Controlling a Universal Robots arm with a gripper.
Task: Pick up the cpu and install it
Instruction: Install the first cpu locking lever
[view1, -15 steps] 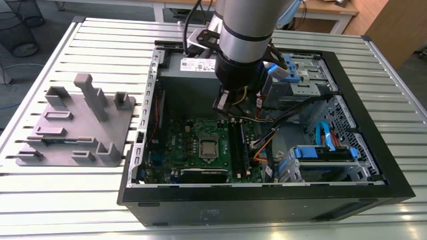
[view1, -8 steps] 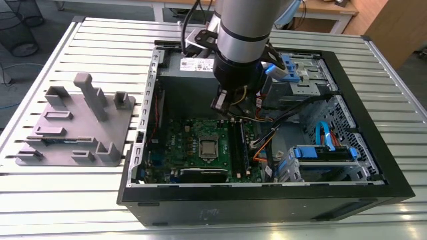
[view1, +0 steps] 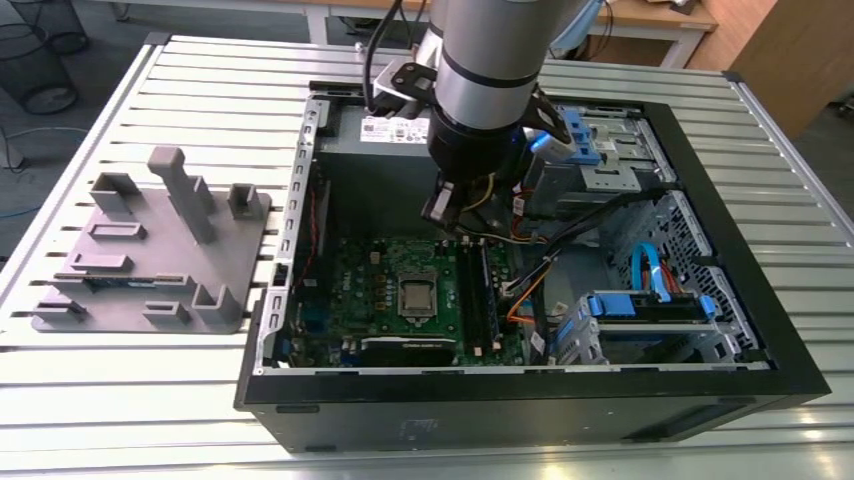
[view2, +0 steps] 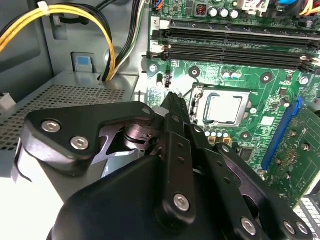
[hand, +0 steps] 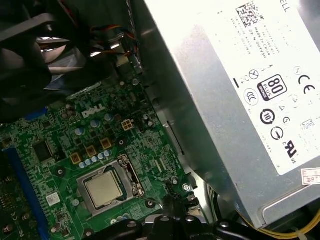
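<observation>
The cpu (hand: 103, 189) already sits in its socket (hand: 111, 187) on the motherboard (view1: 400, 290); the gripper (view1: 458, 222) hangs above, jaws pressed together, holding nothing.

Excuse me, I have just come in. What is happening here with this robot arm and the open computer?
One robot arm reaches down into an open computer case that lies on a slatted metal table. Its gripper hangs above the green motherboard, near the power supply. The cpu, with its pale metal top, already sits inside the socket on the board, and the gripper is not touching it. A gray fixture stands beside the case, at the exterior view's left.
</observation>
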